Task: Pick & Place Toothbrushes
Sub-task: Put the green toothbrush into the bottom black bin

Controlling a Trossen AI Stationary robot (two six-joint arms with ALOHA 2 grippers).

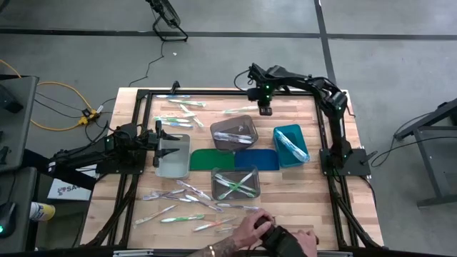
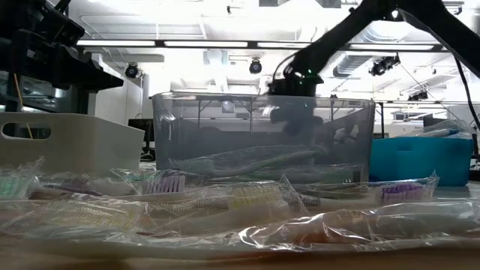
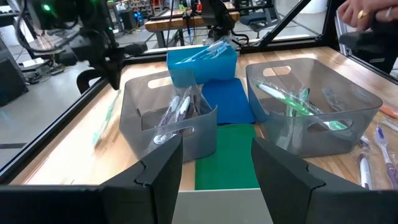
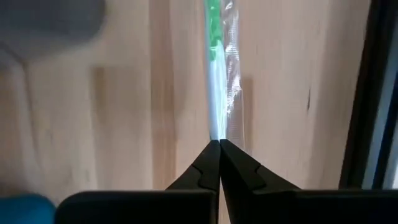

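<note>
Wrapped toothbrushes lie scattered on the wooden table, several near the near-left edge (image 1: 182, 203) and several at the far-left (image 1: 178, 107). My right gripper (image 1: 264, 107) is above the far middle of the table, just beyond the grey bin (image 1: 234, 133), shut on a green-and-white wrapped toothbrush (image 4: 214, 74). My left gripper (image 3: 217, 162) is open over the white bin (image 1: 173, 153) at the left and touches nothing. More toothbrushes lie in the grey bin, in the teal bin (image 1: 290, 145) and in the clear bin (image 1: 235, 184). My right gripper pinches the green-and-white toothbrush by its white end (image 4: 215, 134) between its two fingertips (image 4: 208, 158), and the brush runs straight on from them. The fingers point down from above. The toothbrush (image 3: 104, 121) hangs slanting below them, lifted clear of the table.
A green mat (image 1: 211, 158) and a blue mat (image 1: 257, 158) lie flat between the bins. A person's hand (image 1: 257, 228) rests at the near edge among loose toothbrushes. A black frame (image 1: 214, 91) borders the table.
</note>
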